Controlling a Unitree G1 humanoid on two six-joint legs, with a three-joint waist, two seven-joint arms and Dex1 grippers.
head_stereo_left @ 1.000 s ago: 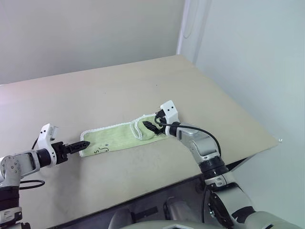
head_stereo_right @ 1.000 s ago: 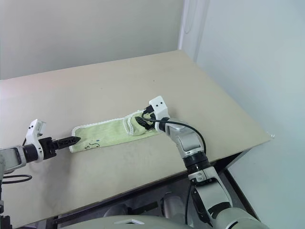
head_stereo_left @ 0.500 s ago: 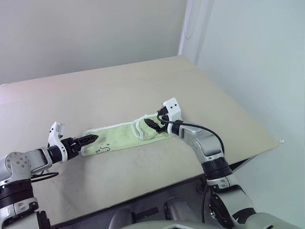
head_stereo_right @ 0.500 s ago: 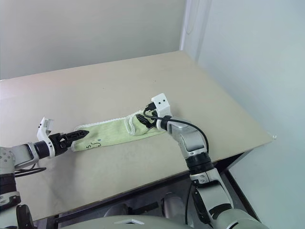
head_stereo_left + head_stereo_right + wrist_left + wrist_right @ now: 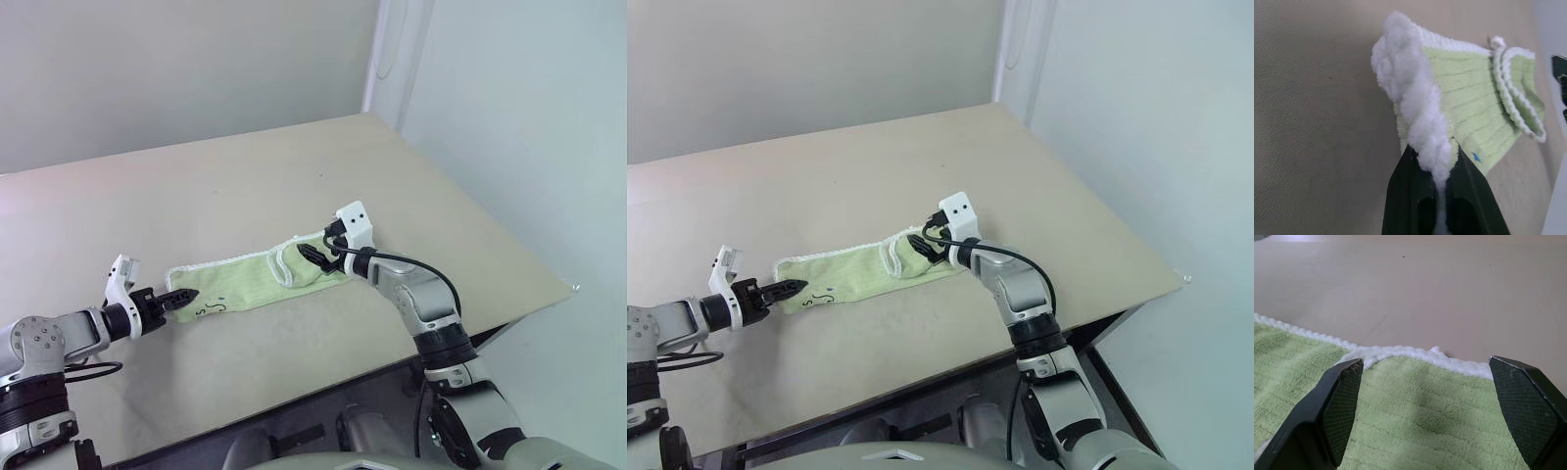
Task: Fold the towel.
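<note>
The towel (image 5: 245,279) is a pale lime-green strip with white edging, lying lengthwise on the tan table (image 5: 294,166), its right end folded over into a small flap (image 5: 294,264). At the towel's left end, my left gripper (image 5: 184,295) is shut on the white edging (image 5: 1415,112), which bunches between its black fingers (image 5: 1405,196). Over the folded right end my right gripper (image 5: 312,257) hovers open. In the right wrist view its two fingertips (image 5: 1347,382) stand wide apart above green cloth (image 5: 1430,431) and the white hem (image 5: 1400,352).
The table's front edge (image 5: 323,377) runs just below both arms, and its right corner (image 5: 573,286) lies beyond the right arm. Bare tabletop stretches behind the towel up to the pale wall (image 5: 176,69). A black cable (image 5: 411,262) loops off the right wrist.
My left gripper slid right onto the towel's left end and closed on the white edging. The right gripper stayed open over the folded end.
</note>
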